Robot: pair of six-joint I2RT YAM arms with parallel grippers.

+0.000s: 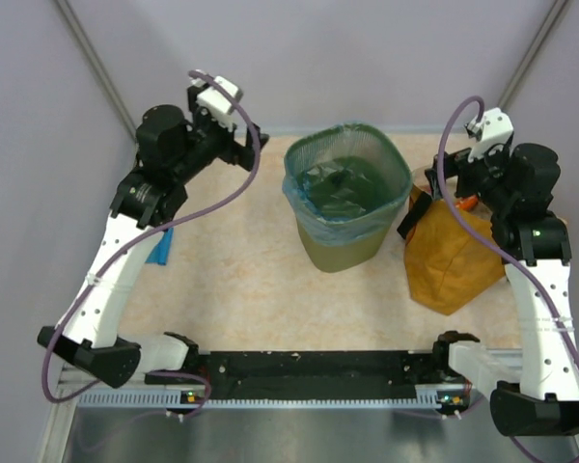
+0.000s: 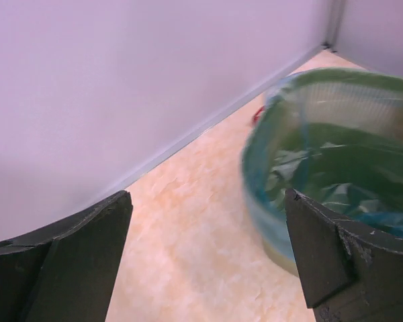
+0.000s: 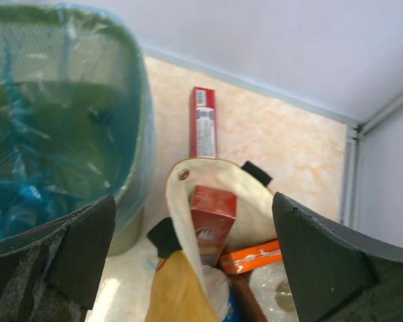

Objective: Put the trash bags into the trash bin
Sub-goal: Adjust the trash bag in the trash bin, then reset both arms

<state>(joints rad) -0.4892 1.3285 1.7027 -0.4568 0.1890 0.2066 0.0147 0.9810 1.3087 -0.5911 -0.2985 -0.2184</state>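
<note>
The olive-green wire-mesh trash bin (image 1: 349, 253) stands at the table's middle back. A big light-blue trash bag (image 1: 314, 220) lines it, its edge folded over the rim. A small flat folded blue trash bag (image 1: 161, 248) lies on the table at the left, partly under my left arm. My left gripper (image 1: 249, 147) is open and empty, left of the bin. In the left wrist view the gripper (image 2: 207, 201) frames bare table, with the bin (image 2: 336, 154) at the right. My right gripper (image 1: 432, 188) is open and empty, just right of the bin and above the sack; it also shows in its own wrist view (image 3: 193, 201).
A mustard-orange sack (image 1: 454, 256) with black handles stands right of the bin. Its open mouth (image 3: 188, 268) holds a red box (image 3: 211, 215), an orange box and a wrapped roll. A flat red box (image 3: 203, 121) lies on the table behind it. Walls close the back and sides.
</note>
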